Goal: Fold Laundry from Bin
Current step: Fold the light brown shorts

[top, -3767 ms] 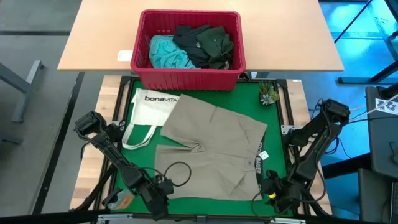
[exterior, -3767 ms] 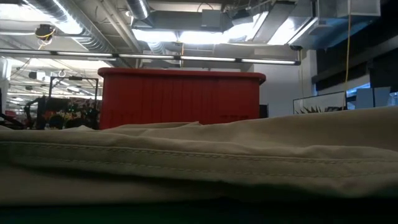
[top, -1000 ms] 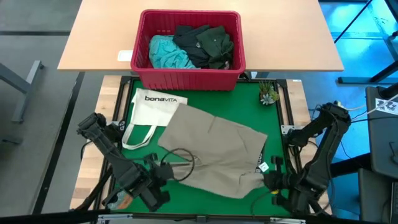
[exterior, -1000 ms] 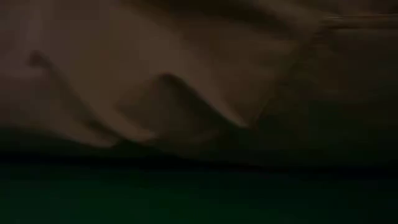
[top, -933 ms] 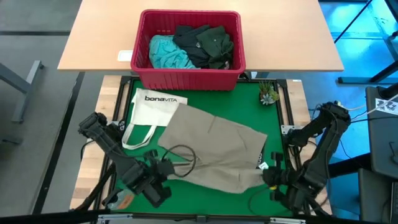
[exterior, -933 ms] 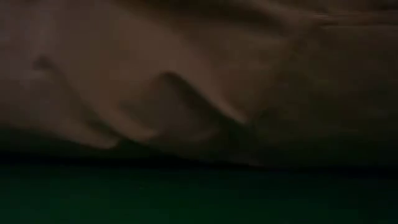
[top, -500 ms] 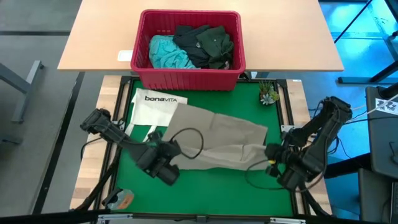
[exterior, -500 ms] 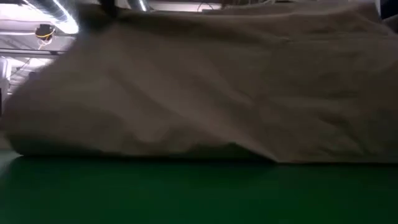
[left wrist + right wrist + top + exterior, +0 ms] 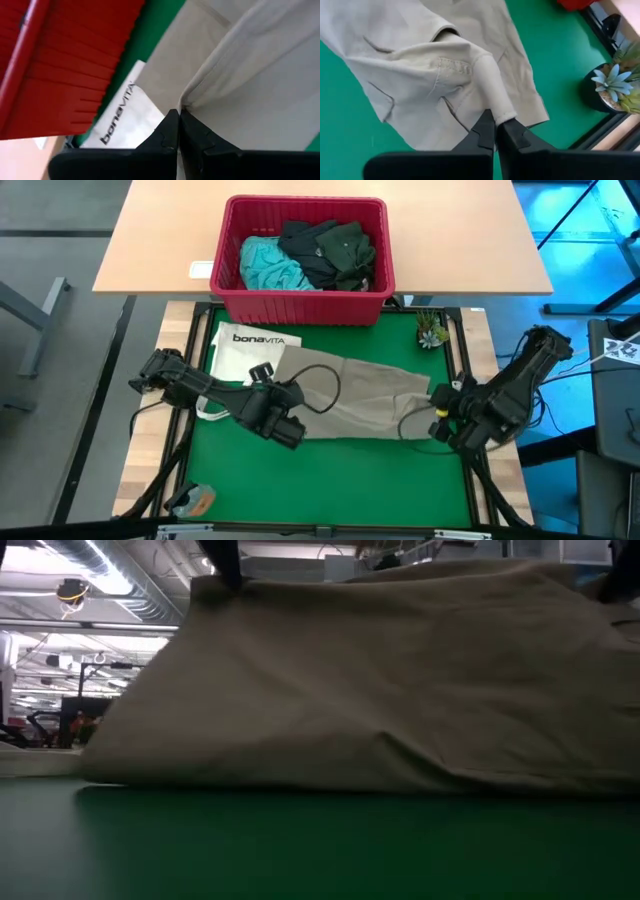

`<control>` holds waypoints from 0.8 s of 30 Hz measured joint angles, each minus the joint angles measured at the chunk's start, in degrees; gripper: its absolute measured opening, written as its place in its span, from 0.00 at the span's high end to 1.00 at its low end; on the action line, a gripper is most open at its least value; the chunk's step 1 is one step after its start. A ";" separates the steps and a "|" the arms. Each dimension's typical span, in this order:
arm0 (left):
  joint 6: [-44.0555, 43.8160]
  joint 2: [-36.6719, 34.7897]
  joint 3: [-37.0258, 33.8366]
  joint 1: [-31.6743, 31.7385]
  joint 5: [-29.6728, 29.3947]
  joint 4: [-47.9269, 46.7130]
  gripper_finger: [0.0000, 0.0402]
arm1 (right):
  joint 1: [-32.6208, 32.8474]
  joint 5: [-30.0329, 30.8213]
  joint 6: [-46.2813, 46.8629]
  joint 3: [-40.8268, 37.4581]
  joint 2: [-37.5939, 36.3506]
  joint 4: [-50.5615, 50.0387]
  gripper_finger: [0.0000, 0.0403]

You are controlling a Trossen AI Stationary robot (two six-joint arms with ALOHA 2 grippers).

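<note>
High view: "bonaVITA" tote bag (image 9: 245, 350) lettering.

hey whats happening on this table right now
Both arms are folding a khaki-tan garment on the green mat. The left gripper and the right gripper are each shut on an edge of it, lifted over the part lying flat. The red bin behind holds turquoise and dark clothes. A white tote bag lies partly under the khaki.

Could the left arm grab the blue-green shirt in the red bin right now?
Probably not yet. The left end effector is shut on the khaki garment, so it is busy. The turquoise garment lies uncovered in the red bin, beyond the tote bag.
</note>
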 joint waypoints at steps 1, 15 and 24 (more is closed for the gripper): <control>0.69 0.00 0.02 0.85 -0.29 0.00 1.00 | -1.21 0.43 -0.70 0.00 -0.94 -0.08 1.00; 6.25 0.00 0.04 13.33 -2.00 0.28 1.00 | -21.78 2.10 -14.70 -7.84 -7.80 0.37 1.00; 10.55 0.25 -3.40 18.63 1.31 7.22 1.00 | -30.96 2.29 -24.01 -18.52 -9.63 9.08 1.00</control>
